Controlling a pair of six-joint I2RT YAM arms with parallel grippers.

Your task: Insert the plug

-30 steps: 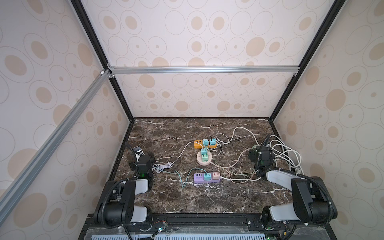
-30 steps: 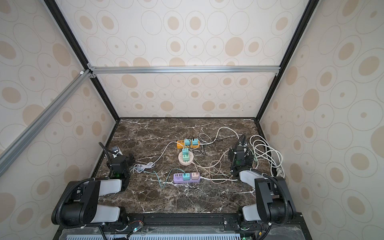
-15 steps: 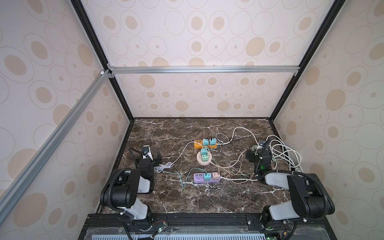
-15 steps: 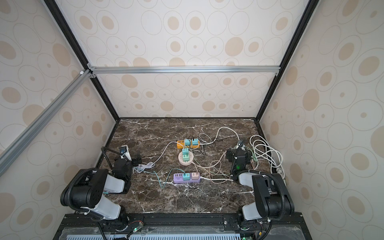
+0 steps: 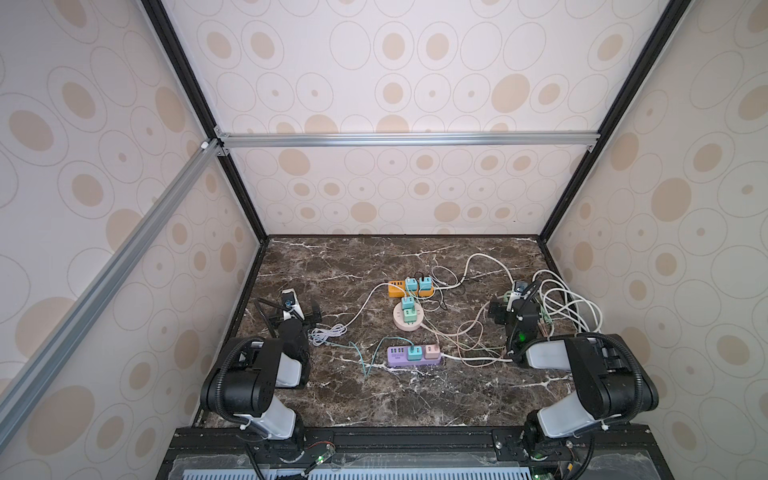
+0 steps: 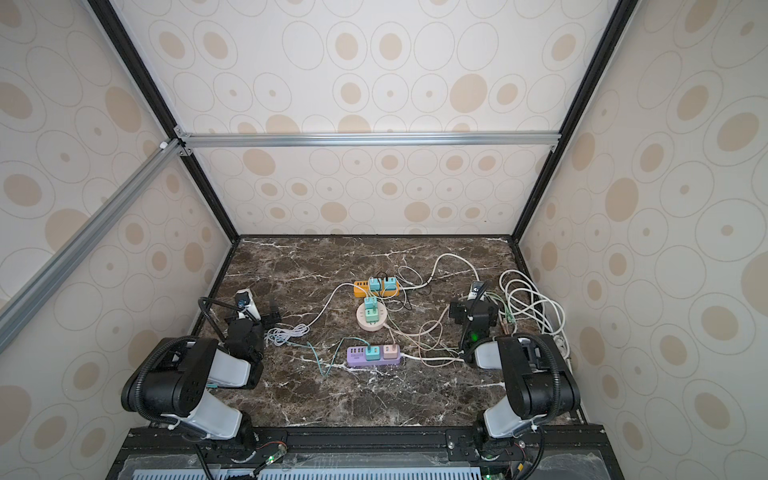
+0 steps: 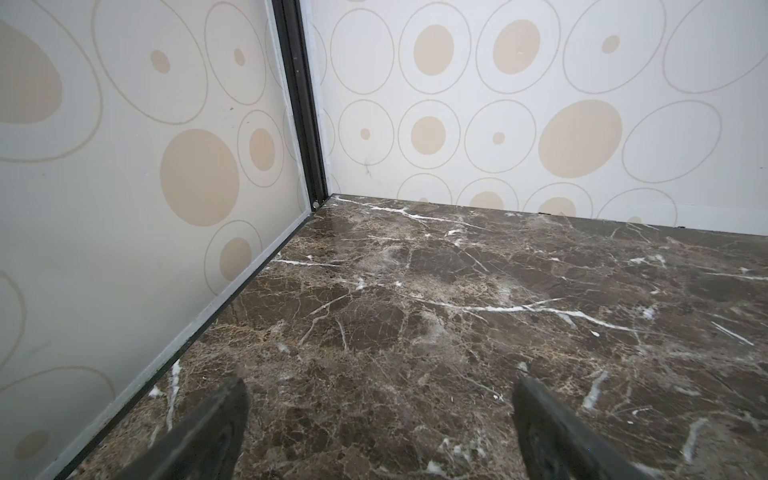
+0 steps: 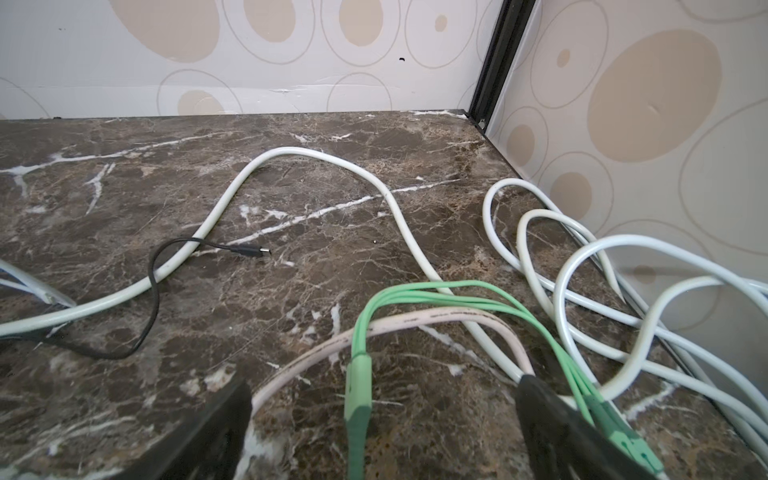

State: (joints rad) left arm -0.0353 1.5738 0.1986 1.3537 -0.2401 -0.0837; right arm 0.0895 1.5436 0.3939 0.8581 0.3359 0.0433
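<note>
Left pincer (image 5: 293, 319) low beside the left wall (image 7: 124, 208), spread wide and holding nothing; from its wrist view, only bare tabletop (image 7: 415, 291) between the two dark fingers (image 7: 216, 424). Right pincer (image 8: 384, 390) likewise spread wide, gripping nothing, down among a tangle of cables near the right wall. Between its fingers, flat on the tabletop and touching neither, a green plug (image 8: 358, 409) on a green cable (image 8: 436, 289) that crosses over a pinkish cable (image 8: 415, 322). Further out, a thin black cable (image 8: 156, 299) ending in a small loose black plug (image 8: 254, 250), crossing a thick white cable (image 8: 316, 156). More white loops (image 8: 582, 270) piled against the wall. In both top views, mid-tabletop and well apart from both pincers: an orange power strip (image 5: 397, 288), a round power strip (image 5: 409, 326), and a purple power strip (image 5: 411, 360) nearest the front, with teal chargers (image 5: 413, 352) plugged into each.
</note>
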